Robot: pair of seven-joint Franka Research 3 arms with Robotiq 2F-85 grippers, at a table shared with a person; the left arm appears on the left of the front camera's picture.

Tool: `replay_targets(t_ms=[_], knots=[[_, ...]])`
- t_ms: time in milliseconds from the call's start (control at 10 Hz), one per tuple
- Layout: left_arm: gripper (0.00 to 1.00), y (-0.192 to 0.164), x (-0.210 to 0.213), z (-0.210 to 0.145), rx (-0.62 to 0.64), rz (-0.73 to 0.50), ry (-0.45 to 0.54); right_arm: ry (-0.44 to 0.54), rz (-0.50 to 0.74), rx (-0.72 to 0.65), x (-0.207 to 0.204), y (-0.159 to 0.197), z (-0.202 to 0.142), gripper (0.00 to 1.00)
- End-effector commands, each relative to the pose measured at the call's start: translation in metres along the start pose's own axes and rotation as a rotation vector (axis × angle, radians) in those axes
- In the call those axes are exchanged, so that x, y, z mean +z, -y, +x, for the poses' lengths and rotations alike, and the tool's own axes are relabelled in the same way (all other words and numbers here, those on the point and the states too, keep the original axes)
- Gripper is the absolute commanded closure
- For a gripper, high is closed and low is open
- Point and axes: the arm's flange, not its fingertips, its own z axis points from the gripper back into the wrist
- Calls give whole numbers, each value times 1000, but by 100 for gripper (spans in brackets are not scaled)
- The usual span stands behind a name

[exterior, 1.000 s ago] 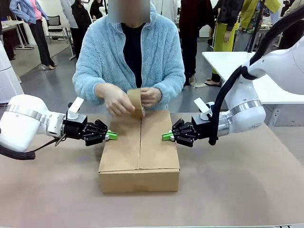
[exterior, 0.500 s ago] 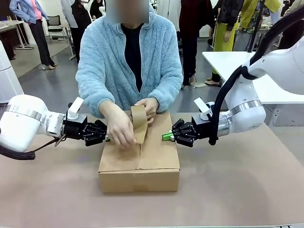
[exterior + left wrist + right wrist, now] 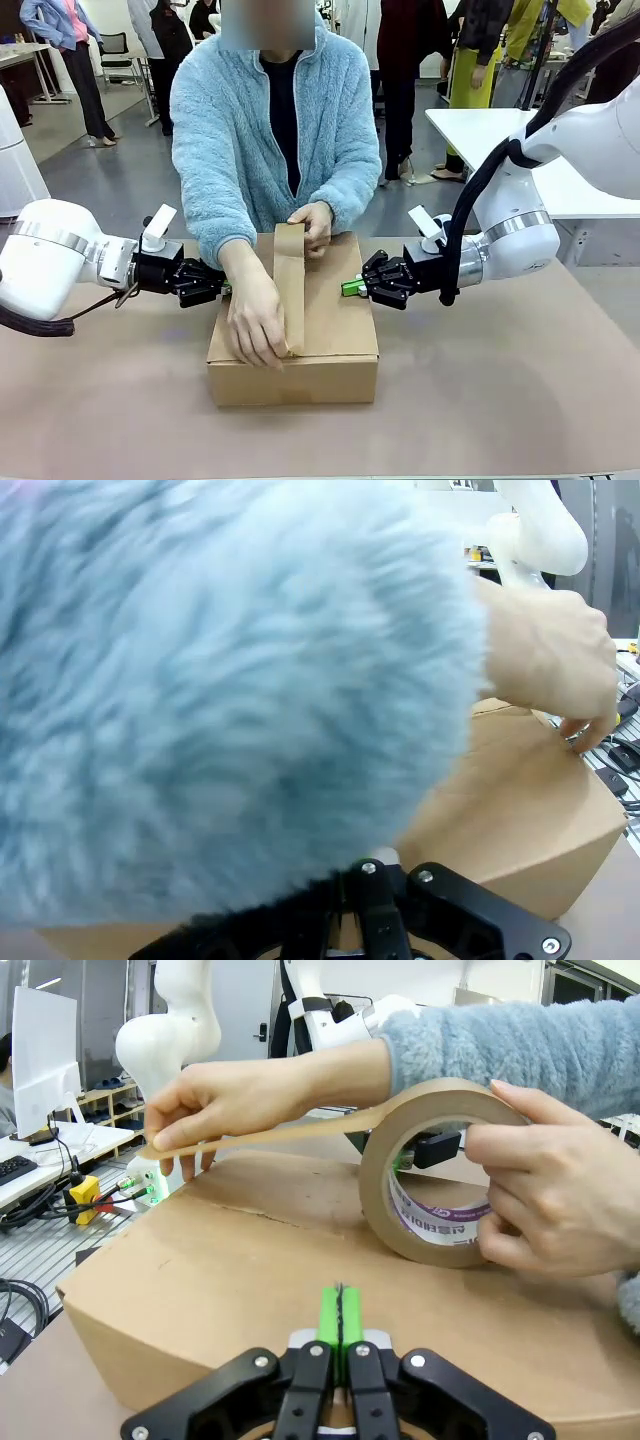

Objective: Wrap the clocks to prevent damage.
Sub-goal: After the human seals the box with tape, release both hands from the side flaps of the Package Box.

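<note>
One brown cardboard box (image 3: 293, 320) sits on the table (image 3: 500, 400), flaps closed. The wrapped clocks can't be seen anywhere, so I can't tell where they are. The person's two hands work over the box: one hand (image 3: 252, 325) draws a strip of brown tape (image 3: 290, 290) toward its near edge, the other hand (image 3: 313, 222) holds one tape roll (image 3: 440, 1175) at its far end. Two end effectors flank the box, left end effector (image 3: 222, 289) and right end effector (image 3: 350, 287), each with fingers together, holding nothing.
</note>
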Motion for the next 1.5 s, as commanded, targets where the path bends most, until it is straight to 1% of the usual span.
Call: replay_targets(t_ms=[0, 1400], knots=[[100, 0, -2, -2, 4, 12, 2, -7, -3, 0, 0, 0, -2, 99], [100, 0, -2, -2, 4, 12, 2, -7, -3, 0, 0, 0, -2, 99]])
